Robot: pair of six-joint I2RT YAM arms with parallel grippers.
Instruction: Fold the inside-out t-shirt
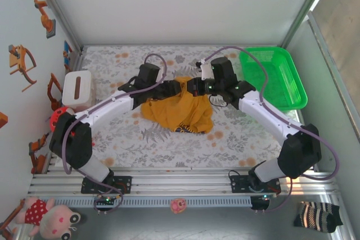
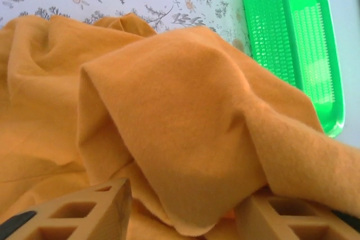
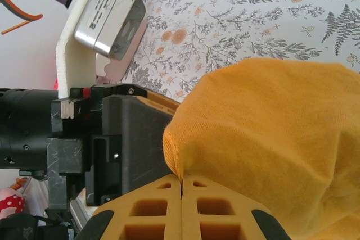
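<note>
The mustard-yellow cotton t-shirt (image 1: 179, 111) sits bunched at the centre of the floral-print table (image 1: 169, 150), sleeves lost in the folds, dark print at its 6 o'clock edge unreadable. Both arms reach in, elbows out, meeting at its 12 o'clock edge. The right gripper (image 3: 181, 186) is pinched tight on a fabric edge. The left gripper (image 2: 185, 217) has jaws apart, cloth draped between.

From above, dark print on the mustard t-shirt (image 1: 179, 111) is too small to read; cloth drapes over part of the left gripper (image 2: 180, 217), and the far-right green basket (image 2: 292, 43) runs off the left wrist view's top edge.
</note>
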